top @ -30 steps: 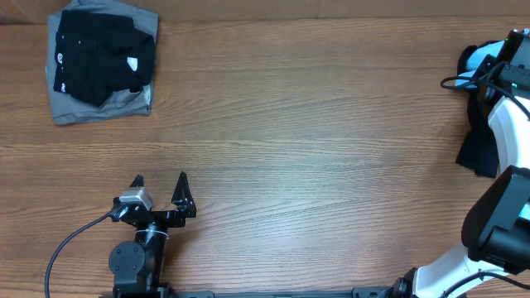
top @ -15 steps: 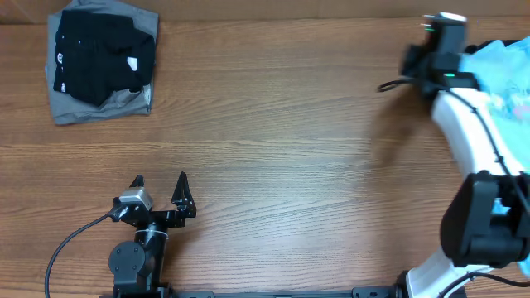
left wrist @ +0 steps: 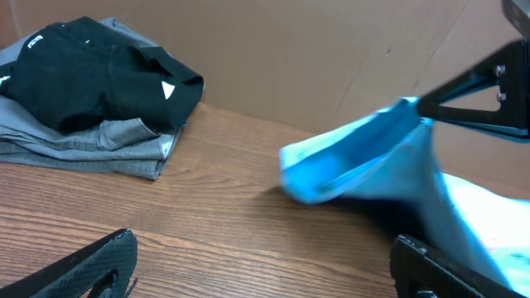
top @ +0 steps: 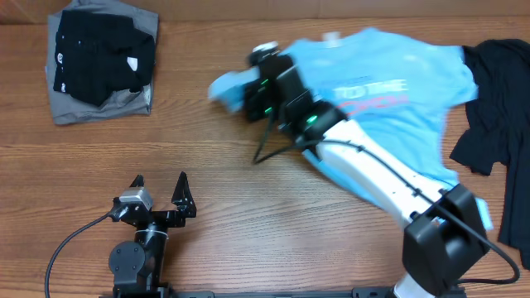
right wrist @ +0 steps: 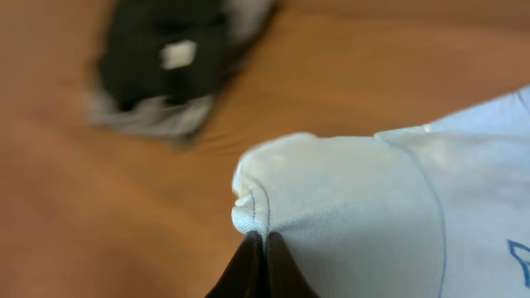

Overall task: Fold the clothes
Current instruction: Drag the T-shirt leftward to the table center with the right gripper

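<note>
A light blue T-shirt (top: pixel 397 91) with white and pink-red lettering is stretched out across the right half of the table. My right gripper (top: pixel 248 95) is shut on a hemmed edge of it (right wrist: pixel 261 223) and holds that edge lifted at the table's upper middle. The lifted edge also shows in the left wrist view (left wrist: pixel 356 161). My left gripper (top: pixel 159 184) is open and empty near the front left, its fingertips (left wrist: pixel 108 257) apart over bare wood. A black garment (top: pixel 497 108) lies crumpled at the far right.
A folded pile, a black garment (top: pixel 99 54) on a grey one (top: pixel 83 108), sits at the back left corner; it also shows in the left wrist view (left wrist: pixel 91 91). A cardboard wall (left wrist: pixel 331 50) stands behind the table.
My right arm has swept from the far right edge to the table's upper middle, dragging the light blue T-shirt out across the table. The left arm has not moved.
</note>
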Controlling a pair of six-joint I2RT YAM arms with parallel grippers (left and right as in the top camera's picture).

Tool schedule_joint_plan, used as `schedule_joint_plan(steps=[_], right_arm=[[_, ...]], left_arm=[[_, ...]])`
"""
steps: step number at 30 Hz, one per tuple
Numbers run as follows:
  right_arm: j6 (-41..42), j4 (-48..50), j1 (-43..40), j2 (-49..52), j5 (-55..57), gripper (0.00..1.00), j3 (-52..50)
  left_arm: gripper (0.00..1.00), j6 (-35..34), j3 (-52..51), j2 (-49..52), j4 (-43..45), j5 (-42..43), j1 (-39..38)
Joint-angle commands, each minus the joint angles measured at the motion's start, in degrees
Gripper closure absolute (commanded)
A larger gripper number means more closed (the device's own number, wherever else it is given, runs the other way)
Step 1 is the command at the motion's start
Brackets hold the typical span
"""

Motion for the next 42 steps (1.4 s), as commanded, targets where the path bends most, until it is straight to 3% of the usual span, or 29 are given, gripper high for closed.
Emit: schedule_joint_plan(steps=[1,3,4,6,7,8,9,15,24,34,36,42], right_arm=[[13.0,1.2,6.5,-0.6,-4.6,0.96,0.7],[14.3,2.2,10.1,0.3,-3.7,0.93,0.7],[14.2,2.3,12.0,0.4,-0.6,0.66,0.7],[13.8,2.1,13.0,0.2,2.8,0.48,0.8],[13.7,1.9,13.0,0.0,3.4,0.30,0.8],[13.4,1.4,12.9,-0.5,3.8,0.06,0.8],[12.6,0.7,12.3,-1.0,3.7,0.00,0.8],[12.4,-10.0,5.1,-9.4,3.8,0.00,0.8],[12.4,-38.5,-6.8,-28.0,-2.3,0.00,0.8],[12.5,-64.3,-7.7,-30.4,-2.3,0.00,-0.8],[12.7,-65.4,-7.7,-30.4,-2.3,0.00,-2.1],[14.6,-63.1,-7.7,-30.4,-3.4,0.00,-5.3]], left_arm=[[0.00,1.3,-0.2,-0.5,-0.2,-0.3,-0.5],[0.00,1.3,-0.2,-0.5,-0.2,-0.3,-0.5],[0.00,1.3,-0.2,-0.5,-0.2,-0.3,-0.5],[0.00,1.3,-0.2,-0.5,-0.2,-0.3,-0.5],[0.00,1.3,-0.2,-0.5,-0.2,-0.3,-0.5],[0.00,1.3,-0.2,-0.5,-0.2,-0.3,-0.5],[0.00,1.3,-0.2,-0.5,-0.2,-0.3,-0.5],[0.00,1.3,-0.2,-0.5,-0.2,-0.3,-0.5],[0.00,1.3,-0.2,-0.5,-0.2,-0.3,-0.5],[0.00,1.0,-0.2,-0.5,-0.1,-0.3,-0.5],[0.00,-2.1,-0.2,-0.5,0.0,0.9,-0.5],[0.00,-25.0,-0.2,-0.5,0.9,11.1,-0.5]])
